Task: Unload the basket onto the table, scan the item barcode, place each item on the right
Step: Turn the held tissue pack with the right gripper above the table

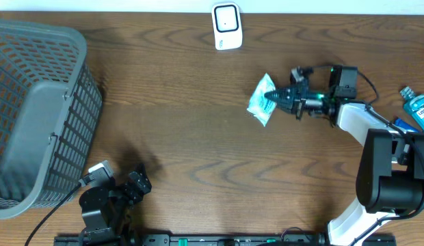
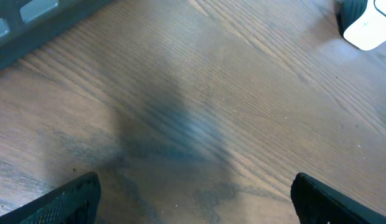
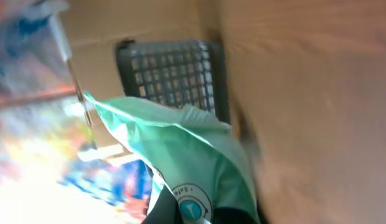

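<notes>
A pale green and white plastic pouch (image 1: 261, 101) is pinched at its right end by the right jaws, which are closed tight on it. The right arm (image 1: 355, 116), white and black, reaches in from the right edge of the brown wood-grain worktop (image 1: 184, 123) with its wrist pointing left. The pouch is right of centre, over the far half of the worktop and well apart from every edge. It is held up clear of the wood.

In the right wrist view the picture is blurred and turned on its side. The pouch (image 3: 193, 155) fills the lower middle, with a round printed mark on its face.

A small white box-shaped scanner with a dark window (image 1: 226, 26) stands at the middle of the far edge. It is to the far left of the pouch and clearly apart from it.

A grey plastic lattice basket (image 1: 34, 109) takes up the far-left corner and much of the left edge.

A clear blue plastic bottle with a white label (image 1: 418, 109) lies at the right edge, behind the right arm.

The left jaws stand wide open near the near-left corner, beside the basket. In the left wrist view the two dark fingertips (image 2: 75, 199) show at the bottom corners, with only bare wood between them.
</notes>
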